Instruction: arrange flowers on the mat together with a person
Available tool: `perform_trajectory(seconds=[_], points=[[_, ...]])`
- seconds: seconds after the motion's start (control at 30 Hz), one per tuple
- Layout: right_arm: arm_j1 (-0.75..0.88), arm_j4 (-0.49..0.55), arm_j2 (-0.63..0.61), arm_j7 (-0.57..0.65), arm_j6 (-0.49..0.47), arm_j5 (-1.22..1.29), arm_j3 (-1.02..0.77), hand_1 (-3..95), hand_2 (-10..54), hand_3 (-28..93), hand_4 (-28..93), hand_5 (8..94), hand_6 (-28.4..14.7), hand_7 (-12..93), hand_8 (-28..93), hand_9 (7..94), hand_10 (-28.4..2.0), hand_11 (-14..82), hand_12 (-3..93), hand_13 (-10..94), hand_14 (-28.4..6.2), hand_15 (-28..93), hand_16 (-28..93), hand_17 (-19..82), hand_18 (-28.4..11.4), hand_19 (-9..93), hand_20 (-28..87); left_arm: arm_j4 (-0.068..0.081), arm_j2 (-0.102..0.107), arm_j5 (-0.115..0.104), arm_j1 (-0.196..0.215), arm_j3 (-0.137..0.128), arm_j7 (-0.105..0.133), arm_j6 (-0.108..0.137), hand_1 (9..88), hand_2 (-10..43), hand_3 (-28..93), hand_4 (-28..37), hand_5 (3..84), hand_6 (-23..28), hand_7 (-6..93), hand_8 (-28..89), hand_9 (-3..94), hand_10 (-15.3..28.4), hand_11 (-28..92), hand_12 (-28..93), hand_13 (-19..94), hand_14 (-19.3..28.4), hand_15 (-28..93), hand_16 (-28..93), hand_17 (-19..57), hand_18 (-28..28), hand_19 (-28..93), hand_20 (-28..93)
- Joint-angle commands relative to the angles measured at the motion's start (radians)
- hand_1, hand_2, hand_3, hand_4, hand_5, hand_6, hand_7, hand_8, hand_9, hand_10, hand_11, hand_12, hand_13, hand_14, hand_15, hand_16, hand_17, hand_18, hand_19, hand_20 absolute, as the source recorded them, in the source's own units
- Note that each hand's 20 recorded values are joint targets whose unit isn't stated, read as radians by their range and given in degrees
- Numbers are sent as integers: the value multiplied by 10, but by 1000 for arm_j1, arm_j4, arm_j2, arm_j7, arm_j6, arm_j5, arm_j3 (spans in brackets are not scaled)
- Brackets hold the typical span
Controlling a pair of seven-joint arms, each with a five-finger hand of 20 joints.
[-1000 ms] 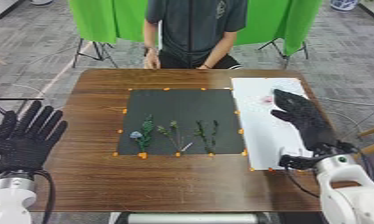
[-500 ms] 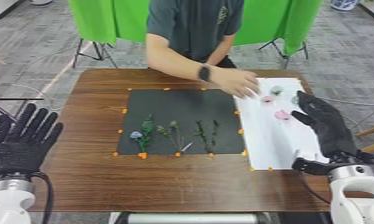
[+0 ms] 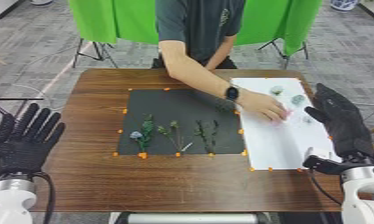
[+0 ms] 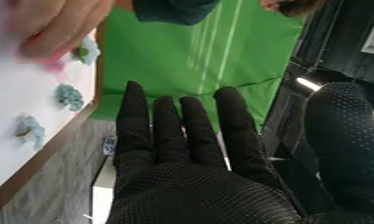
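Extending over white sheet [image 3: 270, 146], at pink flower [image 4: 56, 70]: person's hand [image 3: 262, 104]; right hand [image 3: 343, 122], left hand [image 3: 22, 147], straight-fingered, empty, presumably giving it room; blue flower [image 3: 136, 135], green sprigs [image 3: 212, 135], laid on black mat [image 3: 161, 106], likely for display.
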State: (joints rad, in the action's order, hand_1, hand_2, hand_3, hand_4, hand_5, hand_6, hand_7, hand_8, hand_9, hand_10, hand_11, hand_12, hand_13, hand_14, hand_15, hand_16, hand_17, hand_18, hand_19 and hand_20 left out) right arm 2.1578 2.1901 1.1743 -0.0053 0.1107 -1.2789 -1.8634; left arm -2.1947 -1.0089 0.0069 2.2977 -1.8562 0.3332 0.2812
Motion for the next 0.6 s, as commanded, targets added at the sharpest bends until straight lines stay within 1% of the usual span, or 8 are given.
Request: perform_trajectory(seconds=[0.03,0.13,0.23,0.27,0.33,0.4,0.47,0.6], points=[[51,43,32,-2,-27,-12,-35,155,108,816,-262,291,-48,134,-107,266,-124,52,83,231,-73,116,6,143,-104,293,59,5,-8,4,4,1,-9,-3,269,151,699,-283,412,74,133,-110,380,141,196,64,287,141,237,-54,-44,125,266,99],[71,58,50,3,-36,-11,-52,156,107,818,-261,283,-48,134,-105,266,-122,54,84,231,-72,117,7,143,-103,295,58,4,-6,5,8,2,-15,-2,269,151,699,-283,412,74,133,-110,381,141,196,64,287,142,237,-54,-44,125,266,99],[89,73,66,7,-59,-20,-63,159,104,818,-261,281,-49,134,-105,265,-122,54,84,231,-71,117,7,143,-102,296,58,1,-6,7,15,0,-12,-6,268,151,700,-283,412,74,133,-110,381,141,196,64,287,142,236,-54,-45,125,267,99],[98,78,66,7,-64,-18,-65,160,104,818,-261,282,-49,135,-105,266,-123,55,84,230,-71,117,7,143,-102,296,57,0,-7,8,16,0,-13,-3,268,151,700,-283,412,74,133,-110,381,141,196,64,287,142,237,-54,-45,125,267,99],[102,83,72,7,-78,-21,-68,160,104,818,-260,283,-49,136,-105,265,-123,56,84,229,-70,116,6,142,-105,298,58,-1,-9,2,19,0,-6,-1,268,152,700,-283,412,74,133,-111,381,141,196,64,287,143,238,-54,-45,125,267,99],[109,91,86,7,-91,-22,-76,162,102,819,-260,283,-49,137,-106,266,-123,56,84,228,-68,116,6,141,-109,300,58,-2,-9,4,19,2,-6,-5,267,152,701,-283,412,74,133,-110,381,141,197,64,287,143,239,-54,-44,125,266,99],[112,100,95,21,-110,-22,-84,162,100,819,-259,284,-49,137,-107,266,-123,57,83,227,-67,115,4,141,-108,299,57,-7,-13,4,30,0,-1,-7,267,152,701,-283,412,74,133,-110,381,142,197,64,287,143,238,-54,-45,125,267,99],[116,120,116,23,-151,-10,-86,166,94,820,-258,289,-50,138,-107,266,-124,58,83,226,-67,116,2,142,-104,298,55,-10,-15,1,38,-1,-1,-1,267,153,700,-283,412,73,133,-110,381,142,198,64,287,143,240,-54,-45,125,268,99]])
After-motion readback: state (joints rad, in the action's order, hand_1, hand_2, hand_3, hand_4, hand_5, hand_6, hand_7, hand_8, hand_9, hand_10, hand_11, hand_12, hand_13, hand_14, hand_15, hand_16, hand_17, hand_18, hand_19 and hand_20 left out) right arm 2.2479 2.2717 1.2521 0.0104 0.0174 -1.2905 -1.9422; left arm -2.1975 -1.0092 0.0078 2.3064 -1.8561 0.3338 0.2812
